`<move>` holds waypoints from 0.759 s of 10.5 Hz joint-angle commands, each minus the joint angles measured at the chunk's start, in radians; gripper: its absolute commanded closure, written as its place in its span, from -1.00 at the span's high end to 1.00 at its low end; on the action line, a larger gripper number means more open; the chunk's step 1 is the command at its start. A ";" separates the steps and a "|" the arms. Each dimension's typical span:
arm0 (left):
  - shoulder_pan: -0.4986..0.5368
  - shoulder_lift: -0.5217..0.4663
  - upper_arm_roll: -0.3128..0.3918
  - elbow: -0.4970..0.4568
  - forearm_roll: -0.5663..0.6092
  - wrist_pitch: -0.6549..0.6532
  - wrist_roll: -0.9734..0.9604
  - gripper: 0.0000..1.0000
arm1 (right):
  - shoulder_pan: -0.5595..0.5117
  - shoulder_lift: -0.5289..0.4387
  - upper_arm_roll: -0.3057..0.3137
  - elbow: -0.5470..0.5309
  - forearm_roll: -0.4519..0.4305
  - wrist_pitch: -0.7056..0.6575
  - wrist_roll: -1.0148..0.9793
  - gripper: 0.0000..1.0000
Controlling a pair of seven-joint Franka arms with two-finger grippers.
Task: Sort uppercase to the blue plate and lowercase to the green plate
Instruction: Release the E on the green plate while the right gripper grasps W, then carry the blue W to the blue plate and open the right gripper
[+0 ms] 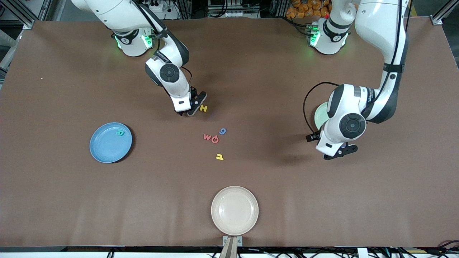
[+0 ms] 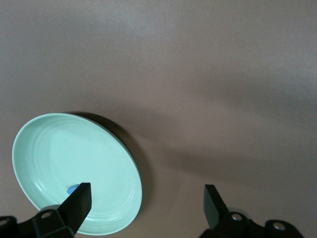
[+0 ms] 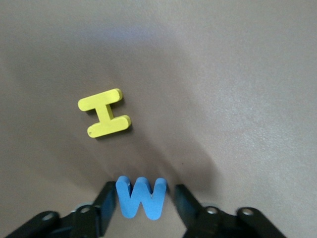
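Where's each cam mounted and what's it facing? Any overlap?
Front: high across the table, facing both arms; shows the blue plate and loose letters.
Left wrist: on the left arm, looking down at the green plate; open left gripper shows.
Right wrist: on the right arm, looking down; right gripper around the blue W.
Shared: the yellow H appears in front too.

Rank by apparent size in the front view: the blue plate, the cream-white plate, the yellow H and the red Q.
1. cream-white plate, slightly the largest, though it lies nearest the camera
2. blue plate
3. yellow H and red Q: both tiny and look alike, so no ranking between them
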 commanded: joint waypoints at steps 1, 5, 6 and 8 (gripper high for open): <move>-0.007 0.004 0.003 0.008 -0.033 0.022 -0.030 1.00 | -0.010 0.014 0.007 -0.004 -0.007 0.014 -0.008 -0.06; -0.007 0.024 0.003 0.046 -0.040 0.032 -0.069 1.00 | -0.012 0.007 0.007 -0.004 -0.007 0.005 -0.008 -0.27; -0.013 0.035 0.003 0.063 -0.040 0.032 -0.086 1.00 | -0.013 0.004 0.007 -0.003 -0.007 -0.001 -0.009 -0.29; -0.014 0.047 0.003 0.078 -0.040 0.032 -0.106 1.00 | -0.018 -0.010 0.007 0.008 -0.007 -0.007 -0.008 -0.31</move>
